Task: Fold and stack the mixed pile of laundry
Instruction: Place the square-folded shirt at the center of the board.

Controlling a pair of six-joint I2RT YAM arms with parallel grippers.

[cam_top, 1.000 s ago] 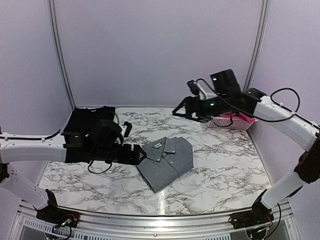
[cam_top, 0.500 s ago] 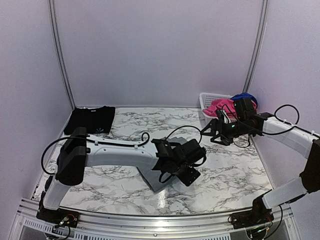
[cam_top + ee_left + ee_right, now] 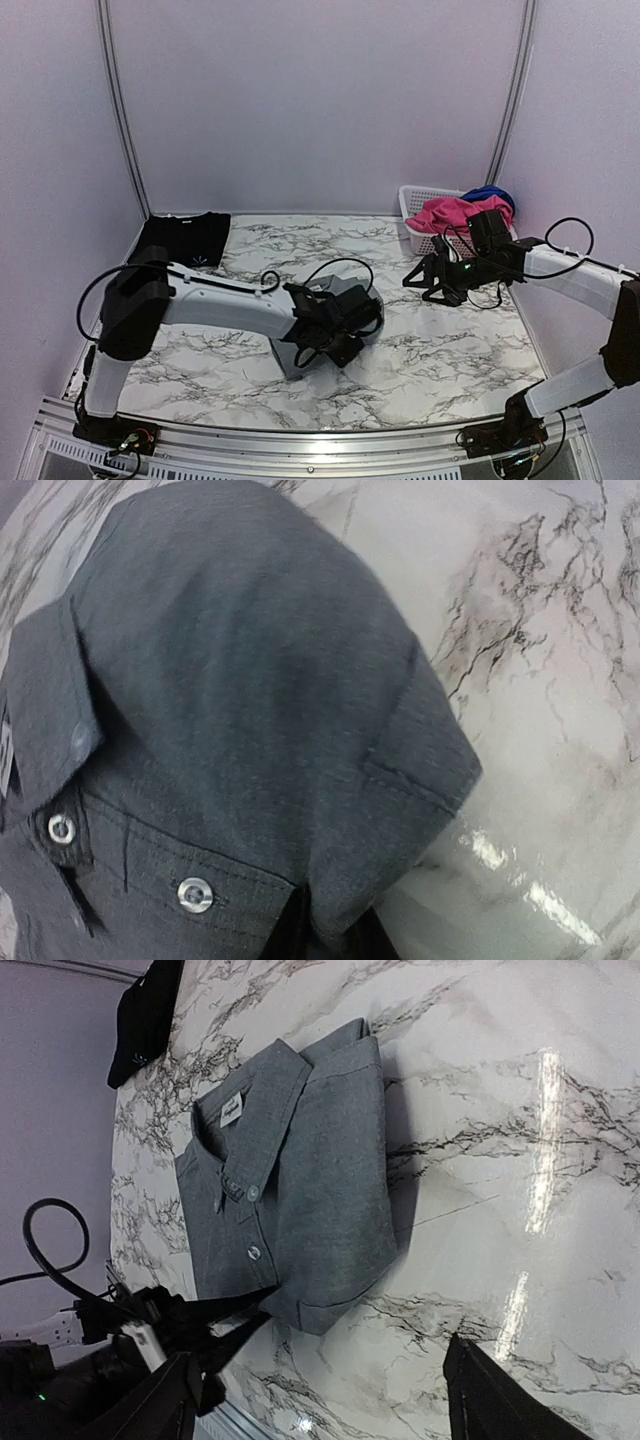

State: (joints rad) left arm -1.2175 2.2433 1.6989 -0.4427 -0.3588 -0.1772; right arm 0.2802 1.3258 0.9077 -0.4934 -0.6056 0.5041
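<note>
A grey buttoned shirt lies folded on the marble table. It fills the left wrist view, and in the right wrist view the shirt shows its collar and label. My left gripper is shut on the shirt's near edge, with cloth pinched between its dark fingertips. My right gripper hovers open above the table, right of the shirt and apart from it, with nothing between its fingers. The rest of the mixed laundry pile, a pink piece and a blue piece, sits in the basket.
A white lattice basket stands at the back right corner. A folded black cloth lies at the back left. The left arm's cable loops over the table behind the shirt. Walls enclose the table on three sides.
My left arm came down to the shirt's near edge and shut on it. My right arm came down from the basket toward the table.
</note>
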